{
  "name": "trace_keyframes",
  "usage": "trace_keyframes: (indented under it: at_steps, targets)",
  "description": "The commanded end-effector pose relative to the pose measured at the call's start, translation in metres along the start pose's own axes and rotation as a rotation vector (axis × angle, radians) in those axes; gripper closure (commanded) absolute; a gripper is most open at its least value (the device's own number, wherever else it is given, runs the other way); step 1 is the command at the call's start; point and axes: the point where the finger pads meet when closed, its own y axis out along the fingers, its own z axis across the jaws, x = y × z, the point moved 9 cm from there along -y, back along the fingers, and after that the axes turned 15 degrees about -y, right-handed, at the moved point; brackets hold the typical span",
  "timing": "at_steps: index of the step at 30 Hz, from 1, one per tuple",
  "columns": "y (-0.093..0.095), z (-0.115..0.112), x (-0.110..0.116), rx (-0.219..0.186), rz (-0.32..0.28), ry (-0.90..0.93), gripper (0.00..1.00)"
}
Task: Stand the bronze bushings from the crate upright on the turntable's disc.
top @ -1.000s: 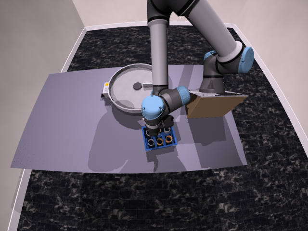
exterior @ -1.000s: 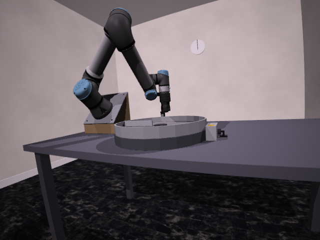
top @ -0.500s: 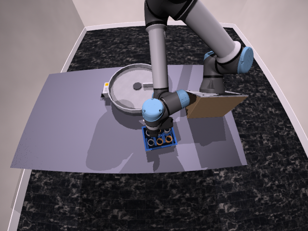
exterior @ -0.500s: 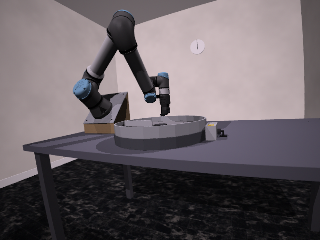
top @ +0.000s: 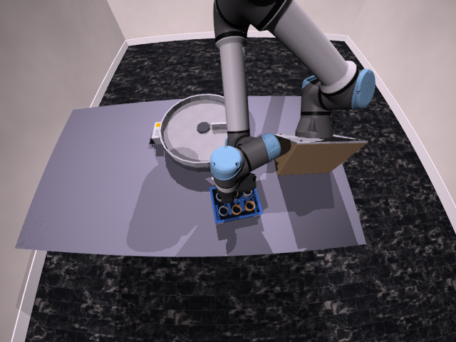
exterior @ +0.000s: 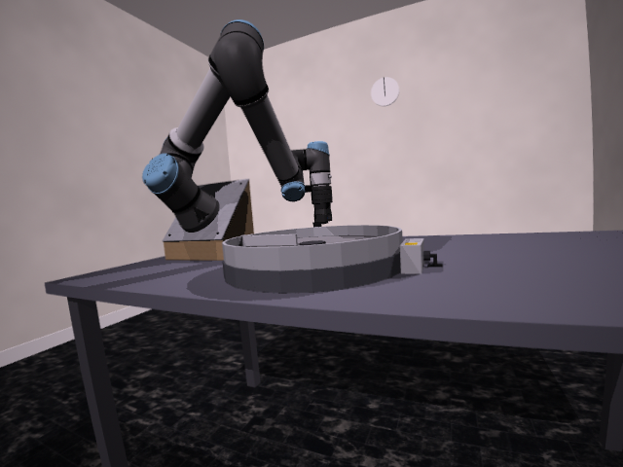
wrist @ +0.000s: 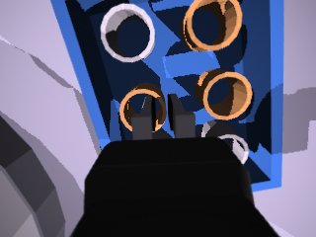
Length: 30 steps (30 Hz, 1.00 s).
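The blue crate (wrist: 173,84) lies on the table in front of the turntable (top: 194,130). In the wrist view it holds three bronze bushings, at the far right (wrist: 213,22), the middle right (wrist: 227,95) and under my fingers (wrist: 142,107). It also holds three steel bushings, one far left (wrist: 127,33), one near right (wrist: 229,143) and one hidden under my gripper. My gripper (wrist: 161,106) hangs low over the crate, open by a narrow gap. Its left finger is over the bore of the nearest bronze bushing and its right finger is outside the wall. The disc and its dark hub (top: 202,127) carry no bushings.
A raised rim runs around the turntable (exterior: 311,256), with a flat bar from the hub to the rim. A small control box (top: 157,132) sits at its left side. The arm's wedge-shaped base (top: 316,154) stands to the right of the crate (top: 236,203).
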Motion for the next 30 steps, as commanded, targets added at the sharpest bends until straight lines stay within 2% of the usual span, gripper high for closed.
trace_keyframes:
  at_steps: [1,17,18,30]
  targets:
    - [0.0011,0.0001,-0.0019,-0.001,0.003,-0.003,0.64]
    - [0.0011,0.0001,-0.0019,-0.001,0.003,-0.003,0.64]
    - [0.0011,0.0001,-0.0019,-0.001,0.003,-0.003,1.00]
    - [0.0011,0.0001,-0.0019,-0.001,0.003,-0.003,1.00]
